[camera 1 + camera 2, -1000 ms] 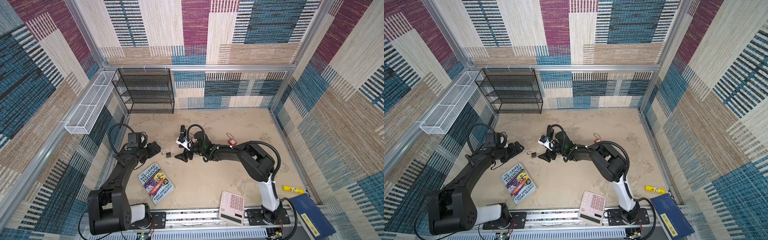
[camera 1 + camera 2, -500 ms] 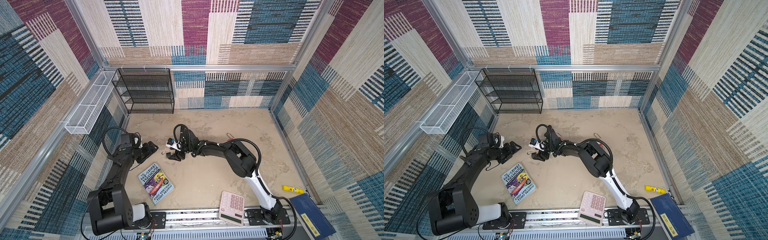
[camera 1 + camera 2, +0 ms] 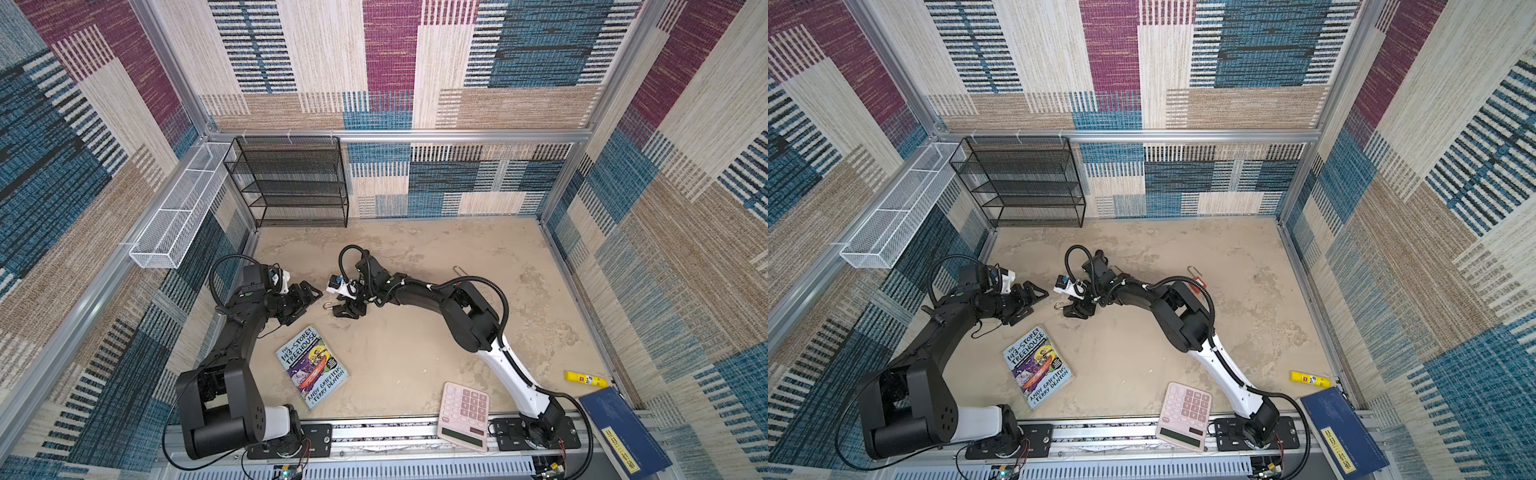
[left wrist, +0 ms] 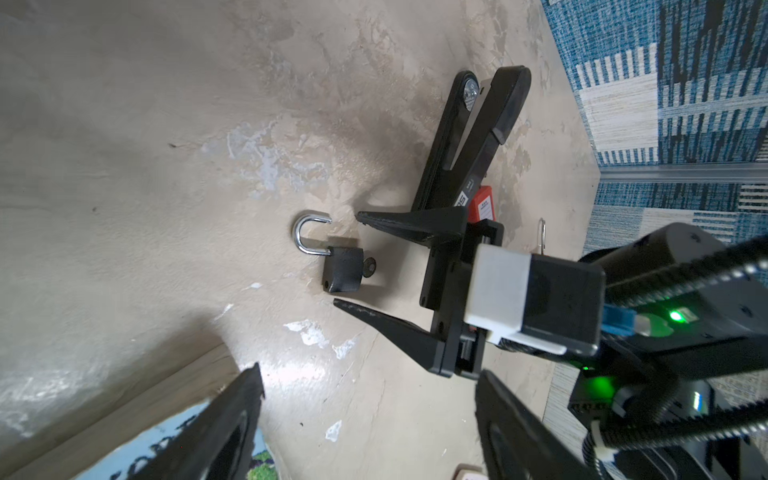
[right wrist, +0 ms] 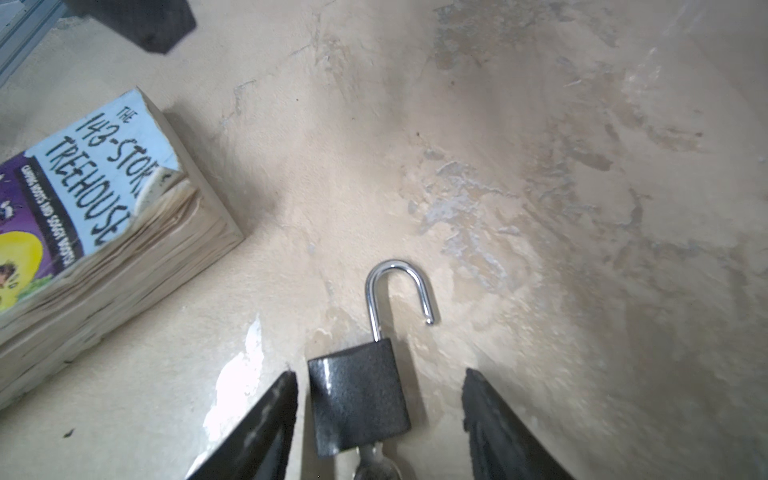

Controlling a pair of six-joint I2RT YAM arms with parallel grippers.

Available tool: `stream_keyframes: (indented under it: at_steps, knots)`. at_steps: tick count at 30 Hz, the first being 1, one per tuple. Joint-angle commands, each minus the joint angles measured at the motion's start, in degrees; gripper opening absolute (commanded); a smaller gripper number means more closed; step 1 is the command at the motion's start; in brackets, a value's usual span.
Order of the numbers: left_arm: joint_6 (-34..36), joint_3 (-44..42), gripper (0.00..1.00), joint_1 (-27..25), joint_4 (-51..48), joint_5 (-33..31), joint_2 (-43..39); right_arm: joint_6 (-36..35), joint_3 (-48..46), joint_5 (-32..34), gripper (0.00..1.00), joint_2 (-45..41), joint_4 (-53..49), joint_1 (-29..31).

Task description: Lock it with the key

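Though perhaps not touching, the right hand (image 4: pixel 346 257) straddles the open padlock (image 5: pixel 357 395).

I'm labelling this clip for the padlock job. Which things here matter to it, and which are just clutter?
In the job:
black padlock with open silver shackle
small key in its keyhole
right gripper, open around the lock body

Lying about:
red padlock
paperback Treehouse book
pink calculator
yellow tube
dark blue book
black mesh shelf
white wire basket
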Motion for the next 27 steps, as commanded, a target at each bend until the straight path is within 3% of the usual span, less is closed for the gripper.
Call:
stream_keyframes:
  at_steps: [1,9,16,27]
  knots:
    - [2.1,0.7,0.82,0.1,-2.6,1.1,-0.1,-0.9,-1.3,-0.8,0.61,-0.3,-2.4,0.1]
    - [3.2,1.1,0.82,0.3,-4.2,0.8,-0.2,-2.3,-4.0,-0.7,0.48,-1.7,-1.6,0.4]
    - [3.5,0.6,0.81,0.5,-3.4,2.3,0.1,-3.1,-4.1,2.6,0.45,-2.0,-1.7,1.2]
    - [2.7,0.6,0.8,1.0,-3.9,4.5,0.7,-2.9,-7.1,6.7,0.3,-4.2,1.9,1.8]
